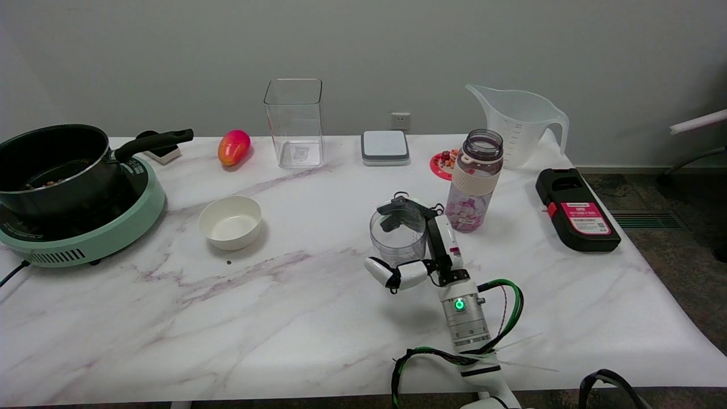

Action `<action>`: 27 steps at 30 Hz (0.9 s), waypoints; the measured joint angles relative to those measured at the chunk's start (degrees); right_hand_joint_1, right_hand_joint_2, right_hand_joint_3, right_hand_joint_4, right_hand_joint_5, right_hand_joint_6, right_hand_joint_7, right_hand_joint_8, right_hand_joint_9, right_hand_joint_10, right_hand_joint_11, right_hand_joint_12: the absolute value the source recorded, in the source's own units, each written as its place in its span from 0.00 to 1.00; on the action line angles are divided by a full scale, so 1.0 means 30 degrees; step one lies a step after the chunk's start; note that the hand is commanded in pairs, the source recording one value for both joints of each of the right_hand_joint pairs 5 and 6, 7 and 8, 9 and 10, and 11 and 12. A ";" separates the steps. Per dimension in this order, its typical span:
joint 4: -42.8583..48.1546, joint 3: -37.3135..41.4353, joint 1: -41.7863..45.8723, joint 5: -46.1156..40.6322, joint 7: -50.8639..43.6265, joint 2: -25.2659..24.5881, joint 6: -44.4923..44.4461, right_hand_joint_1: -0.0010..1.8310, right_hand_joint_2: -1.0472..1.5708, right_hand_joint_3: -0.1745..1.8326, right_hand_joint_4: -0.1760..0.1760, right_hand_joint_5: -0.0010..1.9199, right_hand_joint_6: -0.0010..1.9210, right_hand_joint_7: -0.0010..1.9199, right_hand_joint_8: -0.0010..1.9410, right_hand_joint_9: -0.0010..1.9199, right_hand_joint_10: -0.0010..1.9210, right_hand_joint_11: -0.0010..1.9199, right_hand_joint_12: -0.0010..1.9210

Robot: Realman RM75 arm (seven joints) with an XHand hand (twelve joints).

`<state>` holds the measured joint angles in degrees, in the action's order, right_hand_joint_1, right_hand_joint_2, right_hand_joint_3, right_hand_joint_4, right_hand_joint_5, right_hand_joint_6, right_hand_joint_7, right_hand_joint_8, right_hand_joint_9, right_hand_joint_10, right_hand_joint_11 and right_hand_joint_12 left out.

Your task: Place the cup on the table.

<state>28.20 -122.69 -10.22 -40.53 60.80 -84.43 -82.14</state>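
One cup: a clear plastic cup (397,236) is seen against the marble table (295,318), just left of the water bottle (475,180).
Right hand: the right hand (420,244) has its fingers curled over the cup's far rim and side, thumb spread out to the near left; whether it actually grips the cup I cannot tell.
Left side: a white bowl (230,222), and a black pot (54,165) on a green induction cooker (102,227).
Far edge: a tall clear container (294,122), a measuring jug (517,122).
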 measured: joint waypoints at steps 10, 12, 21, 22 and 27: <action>-0.0045 0.0141 0.0140 -0.0067 0.0089 -0.0003 -0.0003 0.66 0.25 0.76 0.50 0.34 0.34 0.30 0.30 0.36 0.36 0.35 0.35; -0.0047 0.0153 0.0152 -0.0073 0.0097 -0.0003 -0.0003 0.66 0.24 0.76 0.50 0.33 0.33 0.29 0.29 0.36 0.36 0.35 0.35; -0.0024 0.0247 0.0172 -0.0082 0.0131 0.0040 0.0012 0.64 0.16 0.77 0.50 0.23 0.23 0.26 0.26 0.35 0.35 0.34 0.34; -0.0010 0.0270 0.0177 -0.0083 0.0133 0.0058 0.0030 0.64 0.12 0.75 0.50 0.17 0.17 0.25 0.24 0.34 0.34 0.34 0.34; 0.0043 0.0372 0.0200 -0.0087 0.0144 0.0240 0.0238 0.62 0.06 0.64 0.50 0.07 0.07 0.20 0.20 0.30 0.30 0.31 0.31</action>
<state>28.32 -121.58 -9.62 -40.79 61.24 -83.71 -81.42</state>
